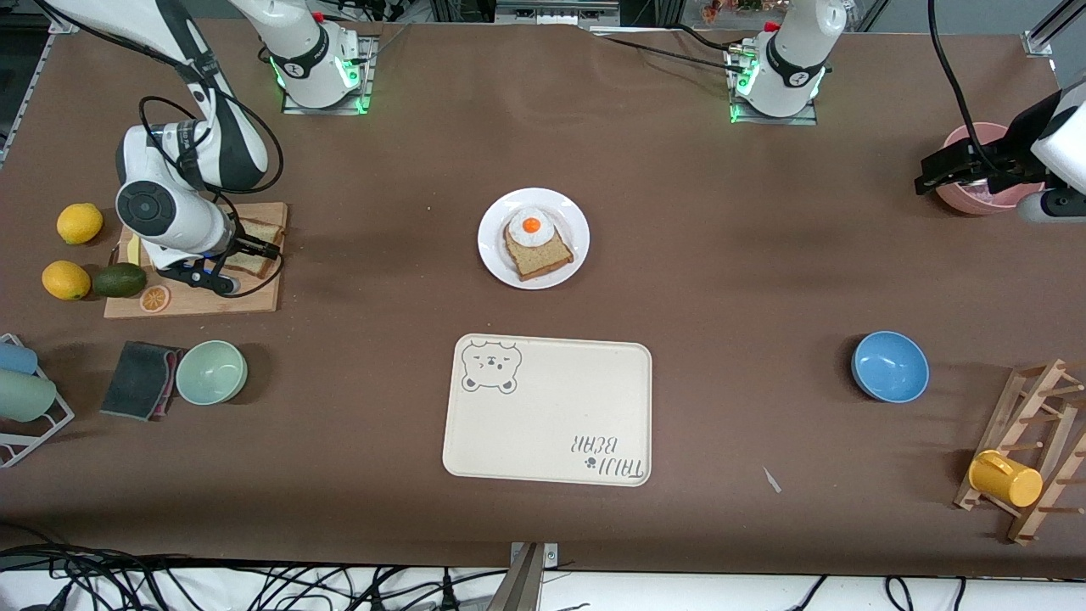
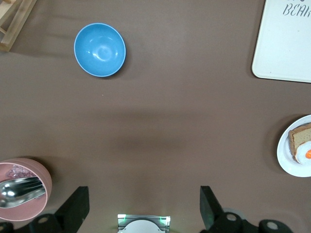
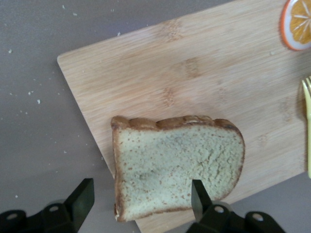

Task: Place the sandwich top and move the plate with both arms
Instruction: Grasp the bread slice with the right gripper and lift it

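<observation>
The sandwich top, a bare speckled slice with a brown crust, lies on the wooden cutting board at the right arm's end of the table. My right gripper hangs low over it and is open. One finger stands over the slice, the other stands off past the slice's crust edge. In the front view the right gripper covers part of the sandwich top. The white plate in mid-table carries a bread slice with a fried egg. My left gripper waits open above the table beside a pink bowl.
An orange slice and a yellow fork lie on the board. Lemons and an avocado sit beside it. The bear tray lies nearer the camera than the plate. A green bowl, blue bowl and cup rack stand around.
</observation>
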Available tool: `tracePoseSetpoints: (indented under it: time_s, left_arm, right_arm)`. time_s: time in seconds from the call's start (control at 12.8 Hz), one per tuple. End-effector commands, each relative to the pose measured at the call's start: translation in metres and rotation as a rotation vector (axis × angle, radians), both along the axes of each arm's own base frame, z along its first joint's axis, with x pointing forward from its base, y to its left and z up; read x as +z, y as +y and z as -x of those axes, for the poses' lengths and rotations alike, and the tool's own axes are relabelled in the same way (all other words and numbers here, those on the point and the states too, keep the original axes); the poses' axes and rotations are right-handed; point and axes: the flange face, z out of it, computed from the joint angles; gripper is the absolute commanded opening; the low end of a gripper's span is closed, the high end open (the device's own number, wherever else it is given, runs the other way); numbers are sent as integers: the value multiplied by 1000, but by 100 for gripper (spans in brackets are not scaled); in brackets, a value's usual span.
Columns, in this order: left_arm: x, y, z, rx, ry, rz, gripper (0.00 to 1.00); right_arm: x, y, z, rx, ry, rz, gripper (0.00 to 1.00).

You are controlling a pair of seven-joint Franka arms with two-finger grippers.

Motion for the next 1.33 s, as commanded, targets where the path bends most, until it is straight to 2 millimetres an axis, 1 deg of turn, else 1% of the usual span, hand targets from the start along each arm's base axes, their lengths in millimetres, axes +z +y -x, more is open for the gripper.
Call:
tracePoseSetpoints:
  time_s: [0.0, 0.24, 0.31, 0.47, 0.55, 0.71, 0.78, 0.86, 1.02, 1.1, 1.18, 1.25]
  left_arm:
    - [0, 1, 2, -10, 7, -19, 100]
    - [0, 1, 2, -10, 7, -19, 100]
    - [0, 1, 2, -10, 7, -19, 100]
    - [0, 1, 2, -10, 7, -19, 100]
    - [0, 1, 2, -8, 7, -19, 100]
    - [0, 1, 2, 1, 7, -21, 100]
    - [1, 0, 2, 0, 6, -21, 100]
    - [0, 0, 3, 0, 7, -21, 100]
    - [2, 2, 4, 0, 6, -23, 100]
    - [3, 3, 5, 4, 7, -24, 100]
    - [3, 4, 6, 6, 12, -30, 100]
    - [1, 4, 6, 6, 16, -30, 100]
  right_arm:
    - [-17, 0, 9, -6, -15, 0, 84]
    - [-25, 0, 12, -29, 2, 7, 74]
    - [-25, 0, 13, -37, 7, 10, 66]
    - [-26, 0, 14, -41, 13, 14, 49]
    - [-31, 1, 15, -49, 22, 16, 39]
    - [-32, 2, 16, -61, 22, 22, 19]
    - [-32, 2, 16, -47, 24, 19, 5]
    - [-32, 3, 16, -40, 31, 19, 0]
    - [-25, 5, 17, -11, 45, 19, 0]
    - [-18, 5, 17, 17, 46, 15, 0]
    - [-2, 7, 13, 54, 29, 10, 0]
    - [21, 6, 11, 85, 11, 12, 0]
